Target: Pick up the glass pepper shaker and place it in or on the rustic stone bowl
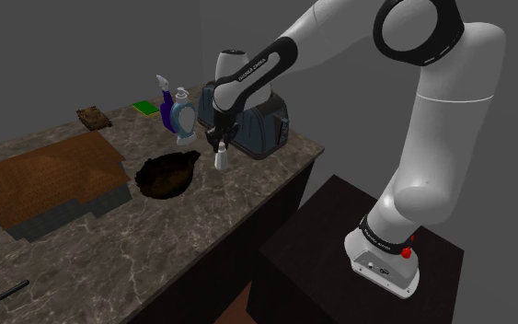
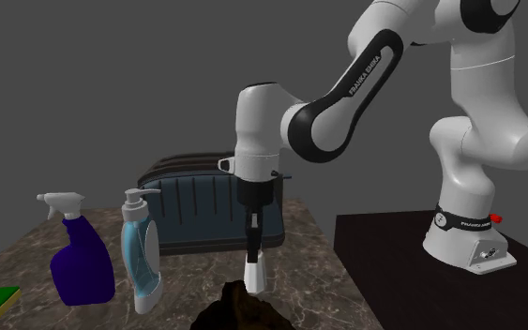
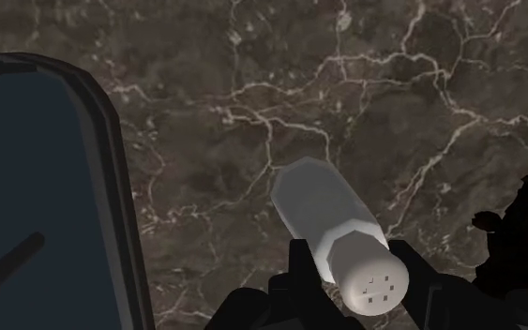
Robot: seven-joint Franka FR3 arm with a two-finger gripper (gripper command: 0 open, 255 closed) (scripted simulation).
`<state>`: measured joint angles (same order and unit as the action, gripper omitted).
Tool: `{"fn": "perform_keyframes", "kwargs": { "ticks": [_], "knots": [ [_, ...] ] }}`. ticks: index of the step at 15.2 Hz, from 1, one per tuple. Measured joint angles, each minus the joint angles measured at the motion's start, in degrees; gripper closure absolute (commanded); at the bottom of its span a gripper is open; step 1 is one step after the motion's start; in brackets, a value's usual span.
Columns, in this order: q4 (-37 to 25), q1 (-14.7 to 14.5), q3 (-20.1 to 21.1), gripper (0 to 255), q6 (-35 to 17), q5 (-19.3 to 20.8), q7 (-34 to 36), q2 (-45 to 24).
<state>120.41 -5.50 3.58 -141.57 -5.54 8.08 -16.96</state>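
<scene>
The pepper shaker (image 3: 332,220) is a whitish, faceted bottle with a perforated cap. My black gripper (image 3: 360,272) is shut on its cap end, and the body hangs below the fingers. In the shoulder view the shaker (image 1: 220,160) dangles under the gripper (image 1: 217,145) just above the counter, right beside the dark brown bowl (image 1: 166,174). From the second exterior view the shaker (image 2: 254,272) hangs under the gripper (image 2: 252,246) over the counter just behind the bowl (image 2: 238,311), whose dark rough rim shows at the lower edge.
A dark toaster (image 1: 252,124) stands close behind the gripper. A blue spray bottle (image 2: 79,260) and a pale soap dispenser (image 2: 142,253) stand beside it. A model house with a brown roof and grey walls stands on the marble counter (image 1: 155,239), with a green sponge (image 1: 145,108) farther back. The counter's edge runs near the stand.
</scene>
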Motion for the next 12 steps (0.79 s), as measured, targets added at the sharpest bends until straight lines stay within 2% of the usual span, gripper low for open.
{"fn": "perform_keyframes", "kwargs": {
  "ticks": [12],
  "knots": [
    [-2.1,0.1,-0.1,255,7.7,0.3,0.7,5.6]
  ]
}}
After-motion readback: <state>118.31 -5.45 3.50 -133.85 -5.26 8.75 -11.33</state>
